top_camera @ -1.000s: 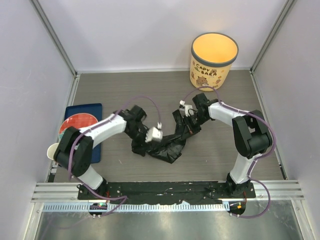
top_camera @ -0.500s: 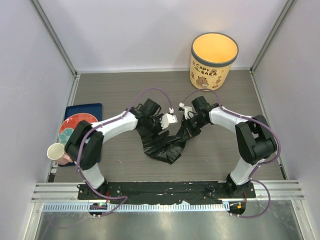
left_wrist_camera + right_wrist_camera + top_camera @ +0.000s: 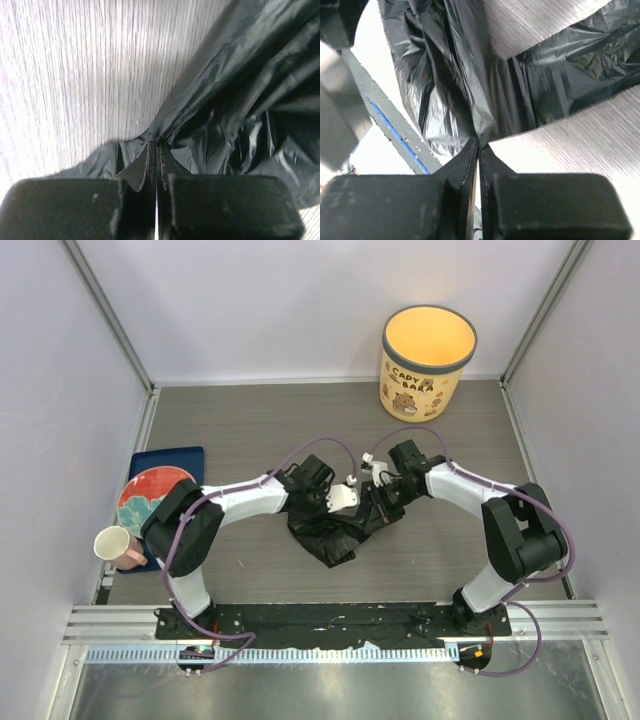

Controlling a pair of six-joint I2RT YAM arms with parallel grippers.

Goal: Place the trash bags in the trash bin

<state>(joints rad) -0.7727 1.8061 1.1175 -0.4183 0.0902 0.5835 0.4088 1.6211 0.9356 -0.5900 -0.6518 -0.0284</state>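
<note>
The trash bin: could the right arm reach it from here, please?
Probably yes: only bare table lies between the right gripper and the trash bin, though the left gripper also pinches the trash bag.

Trash bag (image 3: 325, 530) lies on the table (image 3: 230, 430) at the centre, btw. the 2 arms. Left jaws and right jaws stand close together over its back part, each w/ film pinched inside. Trash bin (image 3: 428, 360) stands at back right, well apart from the bag. At left edge a plate (image 3: 150, 498) lies on a mat (image 3: 185, 462); a cup (image 3: 112, 543) is just beside the plate, on the near side.
</note>
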